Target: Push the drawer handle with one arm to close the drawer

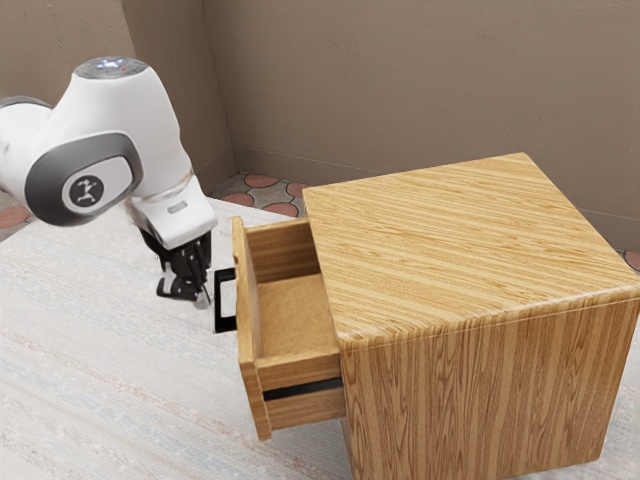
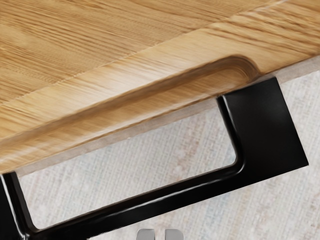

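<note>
My gripper (image 1: 204, 294) is at the exterior view's left, pointing down just outside the black drawer handle (image 1: 223, 301), with a slight gap seeming to separate them. Its fingers are together, nothing held. The drawer (image 1: 293, 318) of the wooden cabinet (image 1: 460, 250) stands well out, its inside visible. In the wrist view the two grey fingertips of the gripper (image 2: 160, 234) sit side by side with a narrow slit between them, close to the long bar of the handle (image 2: 150, 204). Beyond the bar is the drawer front's grooved wooden edge (image 2: 115, 107).
The pale tabletop (image 1: 110, 370) extends around the gripper and in front of the drawer. Brown walls (image 1: 400, 80) rise behind the cabinet, and a patterned tile floor (image 1: 262, 190) shows between wall and table.
</note>
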